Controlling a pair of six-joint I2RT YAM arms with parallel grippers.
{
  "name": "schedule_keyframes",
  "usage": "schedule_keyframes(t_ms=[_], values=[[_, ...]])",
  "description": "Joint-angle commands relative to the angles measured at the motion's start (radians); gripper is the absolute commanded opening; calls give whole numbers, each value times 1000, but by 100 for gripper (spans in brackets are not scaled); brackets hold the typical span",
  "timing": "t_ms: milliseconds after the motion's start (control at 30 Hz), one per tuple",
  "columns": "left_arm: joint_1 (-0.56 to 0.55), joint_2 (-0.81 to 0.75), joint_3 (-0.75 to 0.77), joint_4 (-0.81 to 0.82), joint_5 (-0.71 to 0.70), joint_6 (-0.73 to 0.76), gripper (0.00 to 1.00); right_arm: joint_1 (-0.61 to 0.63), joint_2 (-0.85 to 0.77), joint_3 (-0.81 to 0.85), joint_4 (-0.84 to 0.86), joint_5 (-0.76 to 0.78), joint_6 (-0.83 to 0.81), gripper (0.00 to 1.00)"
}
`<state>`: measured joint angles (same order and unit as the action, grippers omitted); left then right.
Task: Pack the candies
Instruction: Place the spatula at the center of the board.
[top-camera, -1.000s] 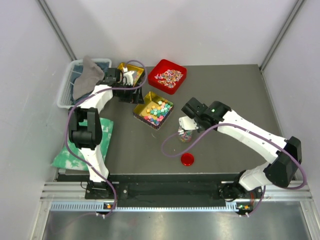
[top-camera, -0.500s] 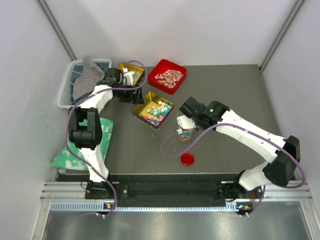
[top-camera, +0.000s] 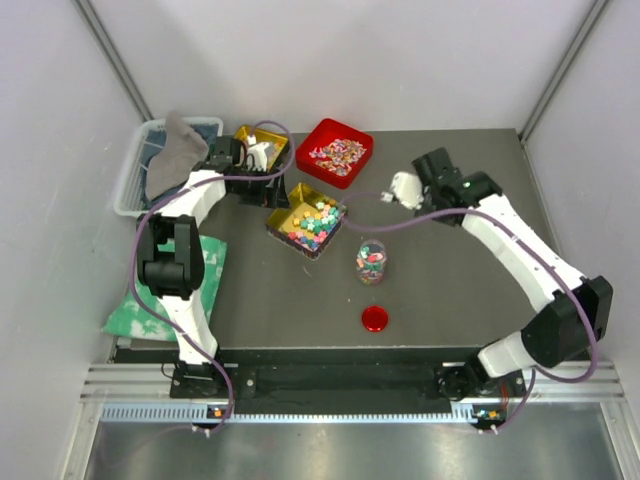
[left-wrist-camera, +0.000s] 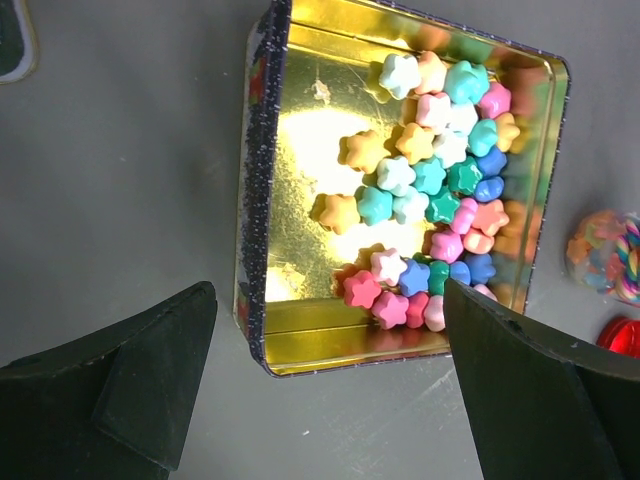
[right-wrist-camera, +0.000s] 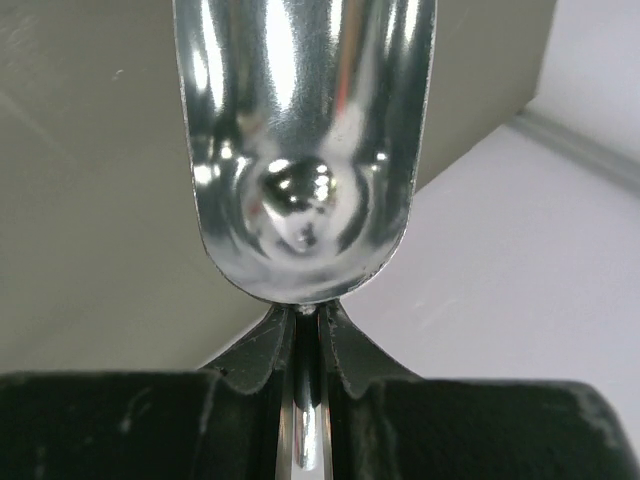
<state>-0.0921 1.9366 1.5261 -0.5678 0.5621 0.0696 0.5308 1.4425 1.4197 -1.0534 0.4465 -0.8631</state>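
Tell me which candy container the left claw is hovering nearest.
The gold tin with pastel star candies, directly below the open left claw. The red tray sits farther back, and the small clear jar stands off toward the red lid.

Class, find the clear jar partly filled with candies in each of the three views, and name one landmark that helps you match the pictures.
Top external: the jar stands upright near the table's centre, above the red lid.
Left wrist: at the right edge, blurred and cut off, right of the gold tin.
Right wrist: not in view; only a metal scoop shows.
Shared landmark: the gold tin of star candies, left of the jar.
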Motion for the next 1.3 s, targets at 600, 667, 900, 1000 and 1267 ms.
schedule_keyframes(t_ms=[600,667,900,1000,1267], values=[[5,-125,-40,17,139,78,99,-351,440,-45,538,-284,294,0],[6,-128,-40,19,148,85,99,-353,450,-45,541,-289,292,2],[5,-137,-46,14,176,99,99,-357,490,-36,541,-304,303,9],[5,-148,-55,13,180,105,99,-359,493,-35,533,-319,305,19],[5,-188,-69,-14,164,137,99,-357,414,-64,530,-318,296,53]])
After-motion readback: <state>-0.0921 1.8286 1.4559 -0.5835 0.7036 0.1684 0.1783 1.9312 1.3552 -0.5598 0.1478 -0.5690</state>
